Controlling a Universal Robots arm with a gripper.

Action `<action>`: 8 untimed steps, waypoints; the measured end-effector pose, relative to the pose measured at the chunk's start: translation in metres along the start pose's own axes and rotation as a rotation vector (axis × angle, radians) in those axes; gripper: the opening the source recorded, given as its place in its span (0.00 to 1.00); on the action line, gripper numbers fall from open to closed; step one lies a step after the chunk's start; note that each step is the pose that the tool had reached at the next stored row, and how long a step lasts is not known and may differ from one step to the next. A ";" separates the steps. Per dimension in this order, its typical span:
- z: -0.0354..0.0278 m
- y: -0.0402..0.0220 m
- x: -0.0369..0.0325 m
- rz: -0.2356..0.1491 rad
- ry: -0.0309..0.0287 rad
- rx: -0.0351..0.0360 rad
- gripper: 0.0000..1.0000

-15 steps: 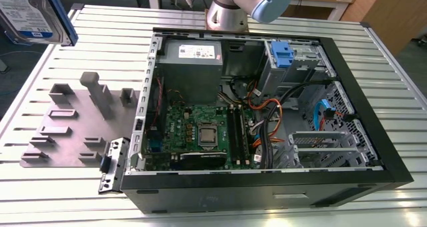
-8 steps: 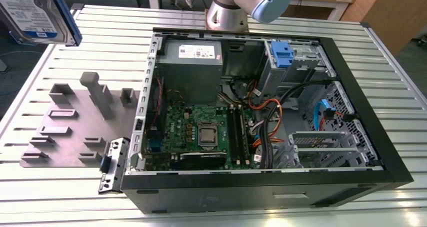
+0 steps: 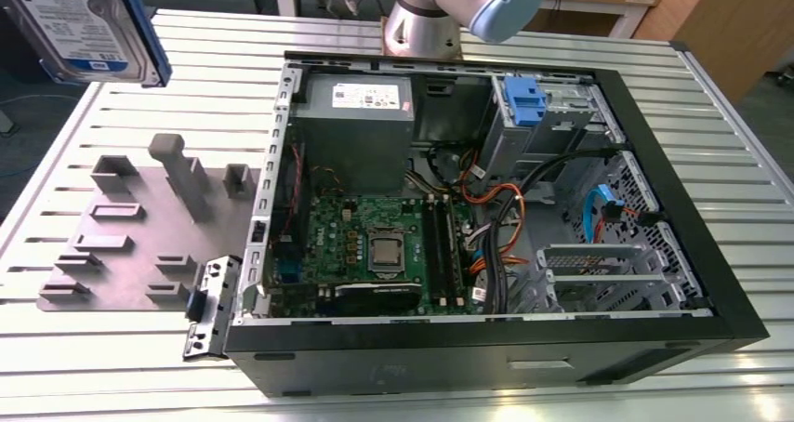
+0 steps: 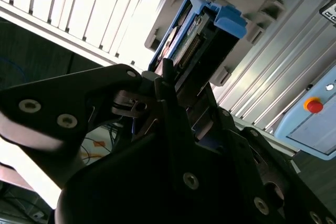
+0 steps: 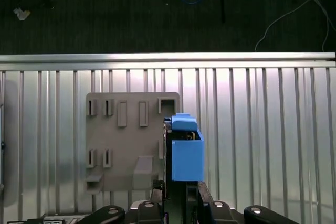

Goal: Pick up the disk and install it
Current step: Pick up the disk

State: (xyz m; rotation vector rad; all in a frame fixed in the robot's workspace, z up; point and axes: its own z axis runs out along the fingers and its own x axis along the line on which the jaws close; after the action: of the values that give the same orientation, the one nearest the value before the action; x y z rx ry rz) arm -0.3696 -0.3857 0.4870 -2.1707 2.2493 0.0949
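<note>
Grey arm joint (image 3: 490,8) with pale blue cap near the exterior view's top edge, black gripper (image 4: 184,87) held aloft, fingers (image 4: 167,77) clamped around the disk (image 4: 228,19)

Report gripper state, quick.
Gripper: closed, holding the disk clear of the table.

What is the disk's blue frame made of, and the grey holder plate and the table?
The disk: its blue frame looks like smooth moulded plastic, evenly coloured, around a silvery, probably metal body. The grey holder plate: matte, probably plastic, dull with no glints. The table: likely aluminium, judging by its bright, shiny ribbed slats.
</note>
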 end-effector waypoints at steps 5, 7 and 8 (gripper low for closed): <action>-0.0003 -0.0183 -0.0007 0.000 0.0000 -0.0001 0.35; -0.0005 -0.0263 -0.0009 0.000 0.0001 -0.0002 0.35; -0.0006 -0.0303 -0.0011 0.000 0.0001 -0.0002 0.35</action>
State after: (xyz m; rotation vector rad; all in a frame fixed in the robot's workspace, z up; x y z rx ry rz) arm -0.3392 -0.3857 0.4866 -2.1705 2.2497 0.0950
